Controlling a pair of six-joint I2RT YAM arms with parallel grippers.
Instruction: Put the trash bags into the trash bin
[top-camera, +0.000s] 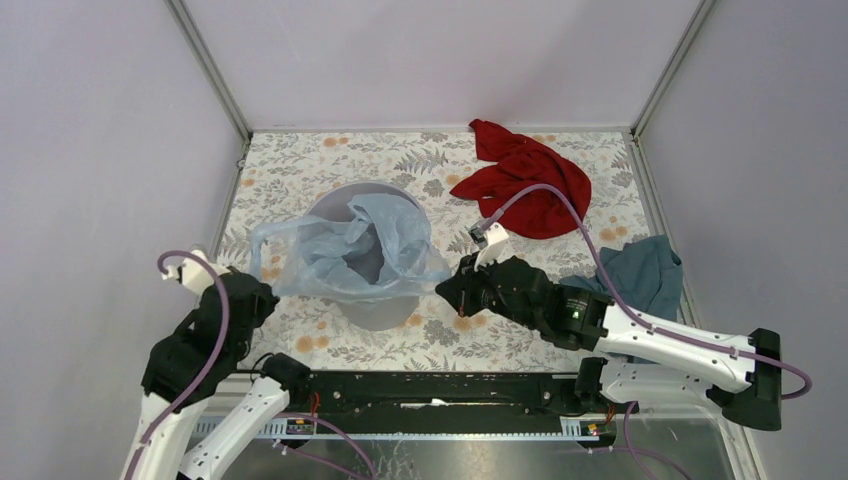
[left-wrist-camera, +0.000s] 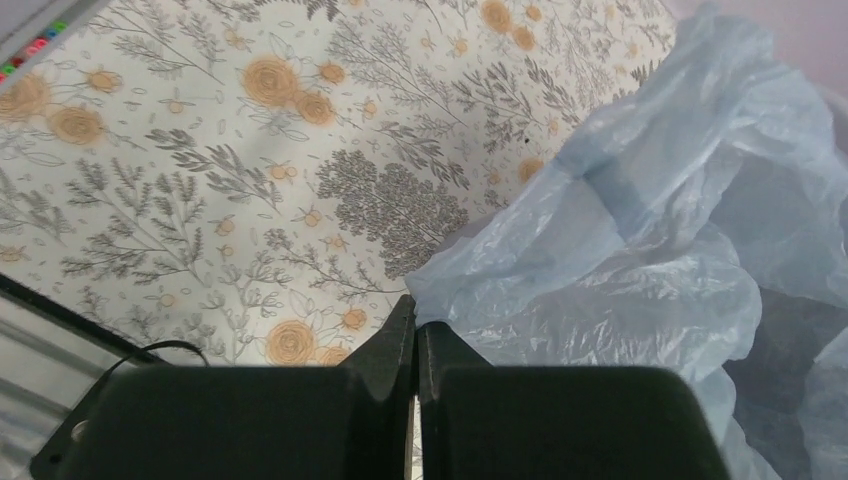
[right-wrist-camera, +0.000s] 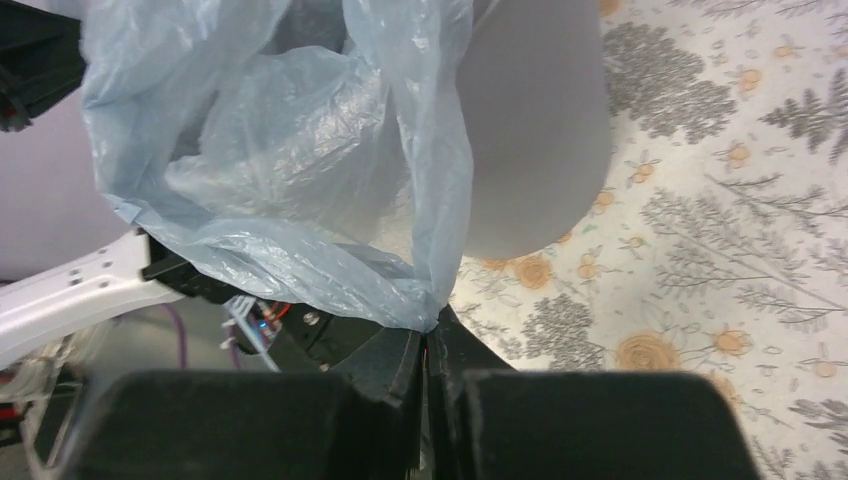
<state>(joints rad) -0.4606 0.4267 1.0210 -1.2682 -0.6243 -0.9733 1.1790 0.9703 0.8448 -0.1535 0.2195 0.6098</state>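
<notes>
Lighting: bright, even, diffuse; shadows soft. Glare: faint sheen on crinkled translucent pale-blue plastic bag (right-wrist-camera: 290, 140). Focus: wrist views soft along bottom edge; overhead sharp.

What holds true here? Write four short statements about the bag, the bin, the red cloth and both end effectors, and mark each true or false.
1. The left end effector is shut on an edge of the trash bag. True.
2. The right end effector is open, clear of the bag. False: it is shut on the bag's edge too.
3. The bag is draped over the mouth of the trash bin. True.
4. The red cloth lies inside the bin. False: it lies on the table, beyond the bin to the right.
</notes>
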